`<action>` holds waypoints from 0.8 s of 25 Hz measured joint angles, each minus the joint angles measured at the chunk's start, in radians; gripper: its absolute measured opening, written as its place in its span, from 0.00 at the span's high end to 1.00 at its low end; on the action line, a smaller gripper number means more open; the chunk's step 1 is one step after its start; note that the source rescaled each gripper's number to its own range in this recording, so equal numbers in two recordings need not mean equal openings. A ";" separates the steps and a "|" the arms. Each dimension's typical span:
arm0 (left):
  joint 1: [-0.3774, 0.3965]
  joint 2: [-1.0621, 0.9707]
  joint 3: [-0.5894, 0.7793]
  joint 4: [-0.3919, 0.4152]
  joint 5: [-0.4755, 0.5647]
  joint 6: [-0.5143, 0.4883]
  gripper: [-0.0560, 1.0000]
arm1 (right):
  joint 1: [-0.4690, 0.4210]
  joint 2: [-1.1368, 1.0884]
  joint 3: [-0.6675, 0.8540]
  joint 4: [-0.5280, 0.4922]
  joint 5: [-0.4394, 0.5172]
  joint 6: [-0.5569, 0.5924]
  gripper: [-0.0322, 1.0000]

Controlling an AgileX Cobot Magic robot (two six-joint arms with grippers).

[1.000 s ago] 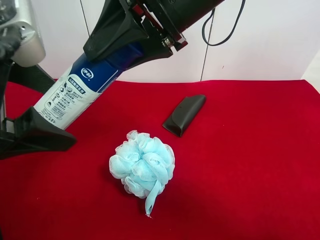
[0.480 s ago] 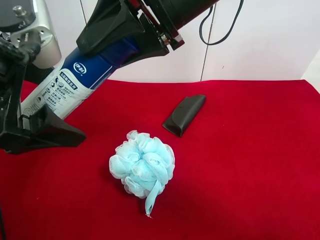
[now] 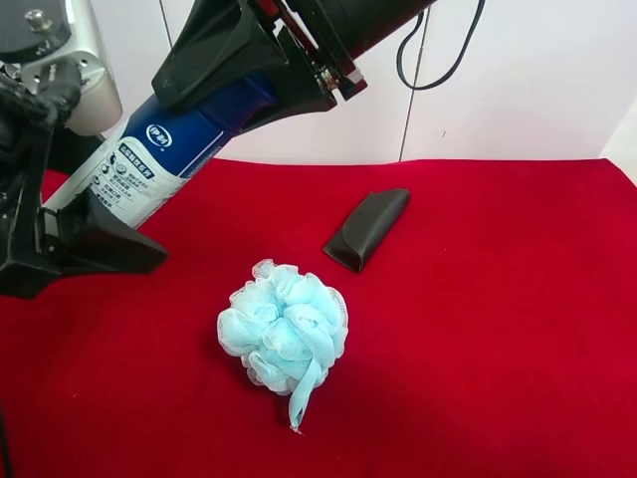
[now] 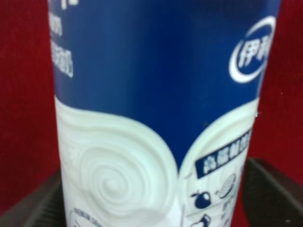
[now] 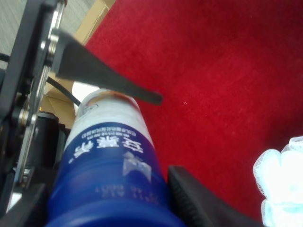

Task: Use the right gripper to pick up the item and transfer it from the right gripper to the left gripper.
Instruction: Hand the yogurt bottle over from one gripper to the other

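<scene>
While the right gripper [image 3: 204, 105] is clamped shut on the blue upper part of the item [image 3: 149, 164], the can hangs in the air clear of the red surface [image 3: 498, 299]. Its capped end is buried between that gripper's black fingers [image 5: 189, 198], and its white base end points away from them and downward. The long axis runs on a slant, straight out of the right gripper and into the left gripper [image 3: 85, 214], which sits at the can's lower end with one finger on either side of the white body. From the left wrist the can fills the whole space between the two dark fingers [image 4: 270, 194], which lie against its sides or just beside them. Whether they press on it cannot be told, so the left gripper's hold can be called neither open nor closed. The hand-over seems to be at its middle step: both grippers sit on the same can, one at each end of its axis. The coming move probably turns on the left gripper gripping squarely across that axis before the right one lets go. Otherwise the slanted can could slide base-first towards the surface. Farther off, below and beyond the right gripper, a light-blue bath puff [image 3: 284, 329] and a black case [image 3: 366, 229] lie on the surface, well apart from the can.
</scene>
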 joint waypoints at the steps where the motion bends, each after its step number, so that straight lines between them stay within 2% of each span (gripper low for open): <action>1: 0.000 0.000 0.000 0.000 0.000 0.003 0.65 | 0.000 0.000 0.000 0.001 0.001 0.000 0.97; 3: 0.000 0.000 0.000 0.000 0.000 0.010 0.71 | 0.000 0.000 0.000 0.008 0.005 0.000 0.97; 7: 0.000 0.000 0.000 0.000 0.000 0.015 0.76 | 0.000 0.000 0.000 0.031 0.009 0.000 0.97; 8: 0.000 0.000 0.000 0.000 -0.001 0.014 0.83 | 0.000 0.000 0.000 0.033 0.012 0.000 0.97; 9: 0.000 0.000 0.000 0.001 -0.001 0.017 0.94 | 0.000 0.000 0.000 0.034 0.015 0.000 0.97; 20: 0.000 0.000 0.000 0.000 0.000 0.030 0.94 | 0.000 0.000 0.000 0.028 0.017 0.001 0.97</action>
